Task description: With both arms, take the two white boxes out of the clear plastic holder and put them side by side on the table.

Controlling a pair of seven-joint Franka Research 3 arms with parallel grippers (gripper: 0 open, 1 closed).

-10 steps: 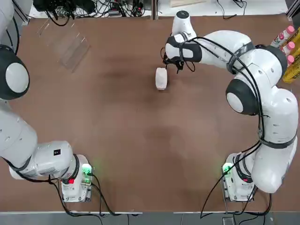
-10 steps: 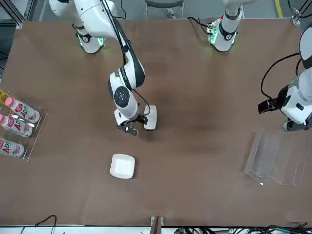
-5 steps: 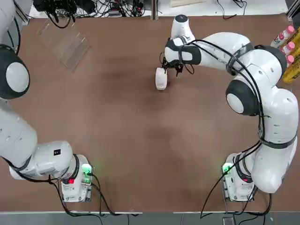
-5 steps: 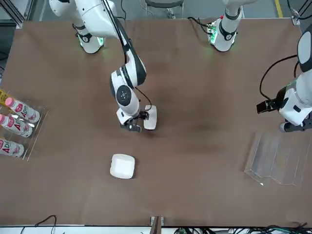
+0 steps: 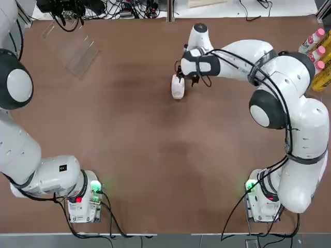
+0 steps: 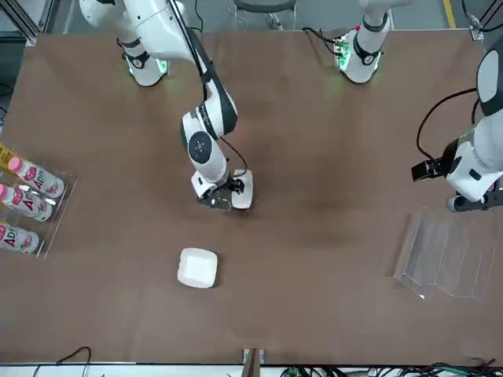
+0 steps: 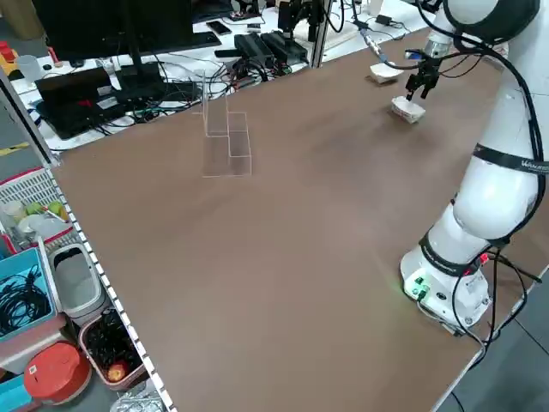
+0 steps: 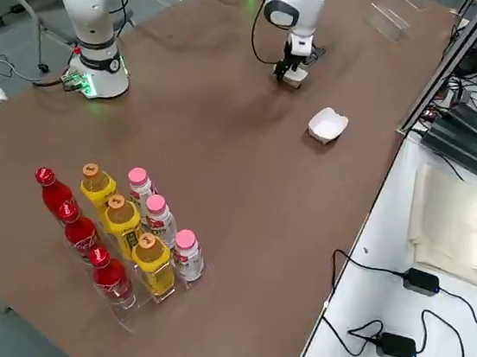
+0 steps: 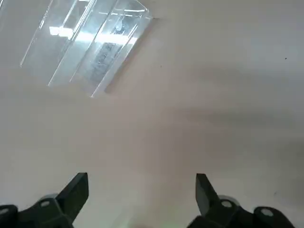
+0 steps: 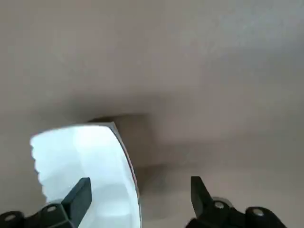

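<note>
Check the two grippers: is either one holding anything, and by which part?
Nothing is held. The right gripper stands open beside the white box on the table; the left gripper is open and empty.

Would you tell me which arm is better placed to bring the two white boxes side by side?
Right: its gripper is beside the nearer box, close to the other box; the left gripper hovers by the holder.

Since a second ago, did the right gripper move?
Yes. In the top view the right gripper has shifted to the left, staying beside the small white box, which has barely moved.
</note>
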